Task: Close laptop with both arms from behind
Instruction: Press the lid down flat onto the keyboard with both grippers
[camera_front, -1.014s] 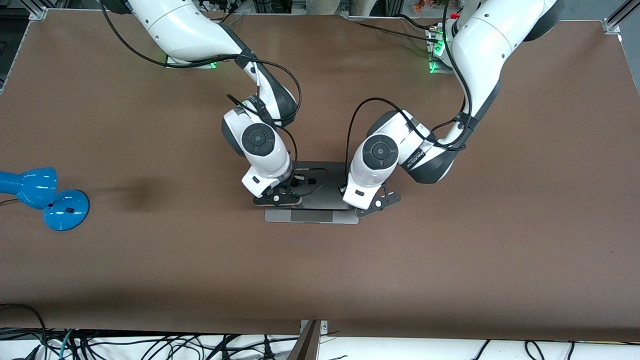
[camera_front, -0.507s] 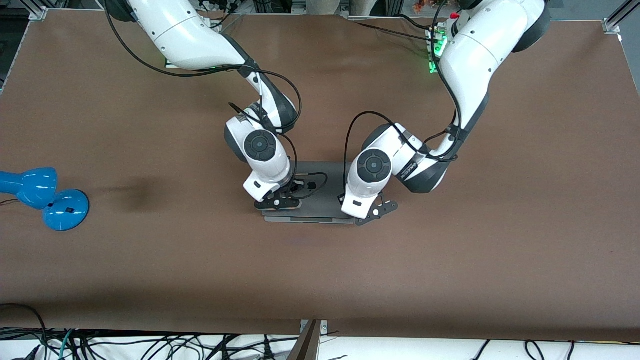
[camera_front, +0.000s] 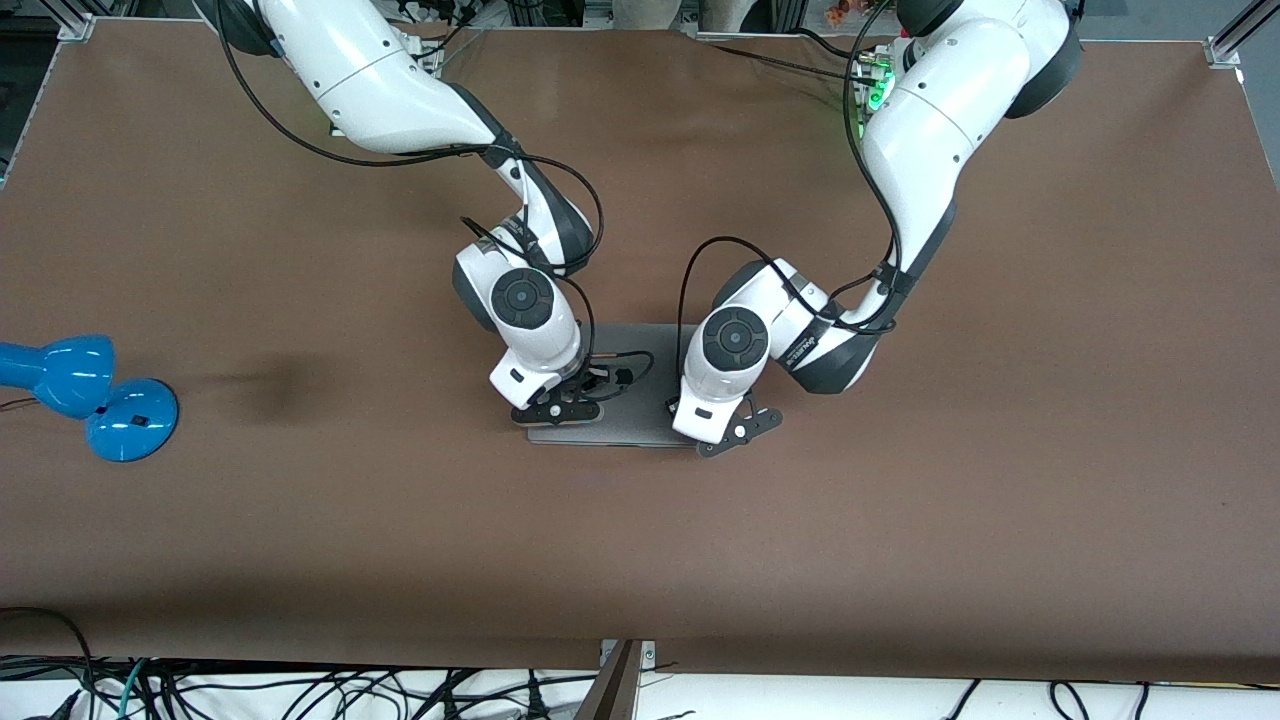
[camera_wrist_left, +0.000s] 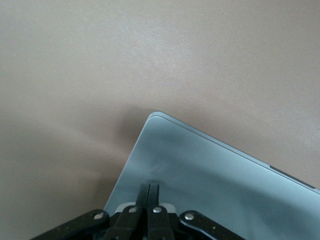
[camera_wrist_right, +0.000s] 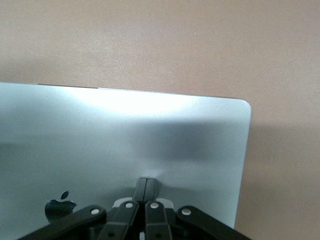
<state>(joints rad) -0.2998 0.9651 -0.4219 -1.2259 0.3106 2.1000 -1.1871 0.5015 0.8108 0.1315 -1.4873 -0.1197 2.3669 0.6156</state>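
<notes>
Laptop (camera_front: 625, 405) lies flat on the brown tabletop (camera_front: 900, 520), near its middle, with the silver lid folded down onto the base so that only a thin edge line shows along the side nearest the front camera. No container shows anywhere on the tabletop.

Both white arms reach down from their bases onto the lid. The right arm (camera_front: 400, 80) ends over the lid's corner toward its own end of the tabletop, the left arm (camera_front: 930, 110) over the corner toward the left arm's end.

Well apart from both tools, at the right arm's end of the tabletop, lies a blue lamp (camera_front: 85, 395). Nothing lies between it and the laptop.

The right tool (camera_wrist_right: 144, 183) has its fingers pressed together, holding nothing, and their tips touch the lid just beside the black apple logo (camera_wrist_right: 60, 207). The left tool (camera_wrist_left: 148, 187) is likewise pinched tight and empty, its tips resting on the lid close to a rounded corner, bare tabletop just past that corner.
</notes>
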